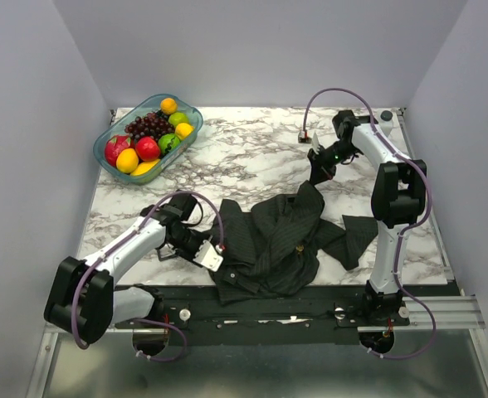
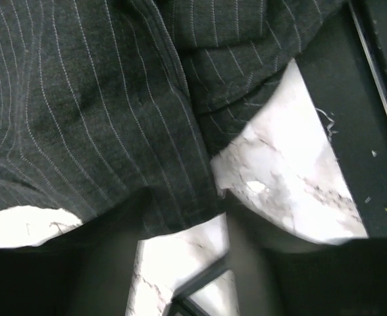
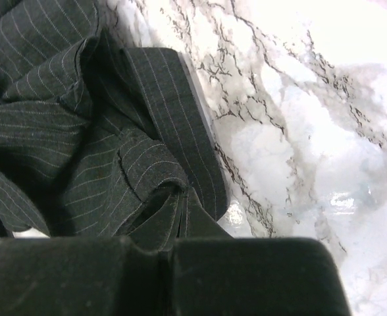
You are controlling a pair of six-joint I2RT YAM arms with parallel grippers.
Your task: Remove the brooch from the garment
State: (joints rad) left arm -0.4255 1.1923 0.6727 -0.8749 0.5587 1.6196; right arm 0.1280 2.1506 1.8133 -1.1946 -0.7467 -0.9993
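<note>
The garment (image 1: 281,240), a black pinstriped shirt, lies crumpled at the table's near middle. A tiny gold speck on its front looks like the brooch (image 1: 299,246); neither wrist view shows it. My right gripper (image 1: 317,176) is shut on the garment's far tip and holds that fold raised. In the right wrist view the pinched fold (image 3: 180,210) runs into my closed right gripper (image 3: 170,245). My left gripper (image 1: 213,257) is at the shirt's left edge. In the left wrist view the left gripper (image 2: 180,227) stands open, and the hem (image 2: 174,204) reaches between its fingertips.
A clear blue-green tray (image 1: 104,143) of plastic fruit stands at the back left. The black base rail (image 1: 310,303) runs along the near edge under the shirt's lower part. White marble (image 1: 261,149) lies between the tray and the right arm.
</note>
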